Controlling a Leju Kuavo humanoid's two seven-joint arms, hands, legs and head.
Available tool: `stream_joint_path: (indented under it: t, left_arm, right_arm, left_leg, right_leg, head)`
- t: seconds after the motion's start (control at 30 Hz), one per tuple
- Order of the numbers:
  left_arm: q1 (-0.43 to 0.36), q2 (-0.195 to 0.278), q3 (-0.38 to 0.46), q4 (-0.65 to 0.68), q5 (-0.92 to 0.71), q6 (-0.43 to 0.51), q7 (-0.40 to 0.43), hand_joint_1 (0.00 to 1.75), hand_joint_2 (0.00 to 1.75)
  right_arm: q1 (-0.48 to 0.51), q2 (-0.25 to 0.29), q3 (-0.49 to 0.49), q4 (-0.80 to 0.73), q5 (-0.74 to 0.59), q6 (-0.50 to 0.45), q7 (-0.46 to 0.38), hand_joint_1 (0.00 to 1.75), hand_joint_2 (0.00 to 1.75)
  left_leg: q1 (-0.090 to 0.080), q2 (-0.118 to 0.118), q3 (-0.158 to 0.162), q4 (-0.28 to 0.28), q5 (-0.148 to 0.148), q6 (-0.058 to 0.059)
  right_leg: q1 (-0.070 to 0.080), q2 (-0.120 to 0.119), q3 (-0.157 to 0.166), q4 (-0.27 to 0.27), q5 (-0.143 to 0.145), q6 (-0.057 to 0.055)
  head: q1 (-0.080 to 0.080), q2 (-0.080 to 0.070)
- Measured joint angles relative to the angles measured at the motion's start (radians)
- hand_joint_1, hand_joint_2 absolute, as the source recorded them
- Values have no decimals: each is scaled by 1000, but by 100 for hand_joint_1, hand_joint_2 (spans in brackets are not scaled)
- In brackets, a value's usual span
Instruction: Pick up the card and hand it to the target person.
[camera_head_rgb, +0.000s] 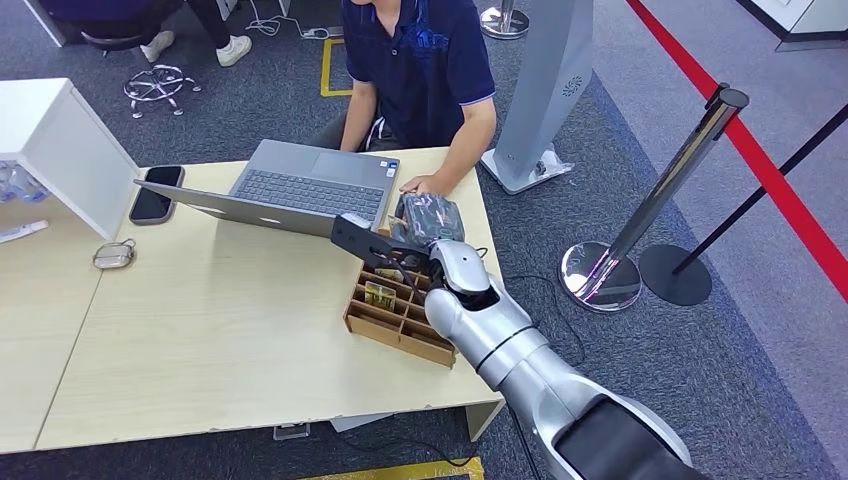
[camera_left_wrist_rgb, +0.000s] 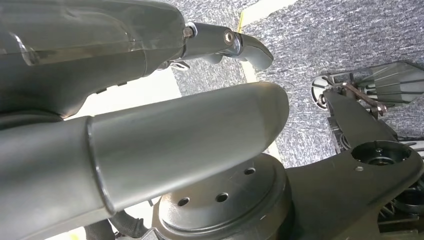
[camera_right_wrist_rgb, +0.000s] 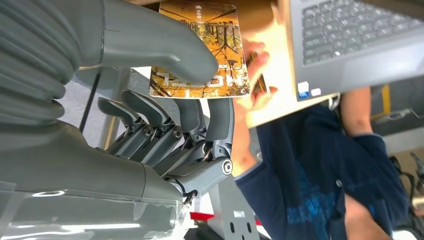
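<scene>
The right hand (camera_right_wrist_rgb: 150, 100) is pinching the card (camera_right_wrist_rgb: 205, 55) between its thick thumb and the darker fingers (camera_right_wrist_rgb: 220, 120) beneath, so it is clamped on the card, lifted above the wooden compartment tray (camera_head_rgb: 400, 320) at the surface's (camera_head_rgb: 220, 340) right end. The card is carrying an autumn-tree picture in orange and yellow with pale lettering (turned on its side, too hard to read reliably). Its free end is pointing out past the thumb toward the seated person's hand (camera_head_rgb: 425, 184), which is resting on the surface just beside the laptop (camera_head_rgb: 300, 190); that hand lies close ahead of the card. The handover, I judge, calls for a short reach forward. The left hand (camera_left_wrist_rgb: 150, 150) is hanging over carpet; whether its fingers are apart or curled I cannot tell.
</scene>
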Motion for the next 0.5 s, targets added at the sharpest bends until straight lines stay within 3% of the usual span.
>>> stream_joint_path:
  t: [0.5]
  left_arm:
    - [-25,-11,-23,-2,-26,-5,23,0,0]
  right_arm:
    - [-59,-60,-92,-26,0,-30,35,173,175]
  left_leg:
    - [0,-3,-1,1,1,0]
  right_leg:
    - [0,-3,0,0,0,0]
  head:
    - [0,0]
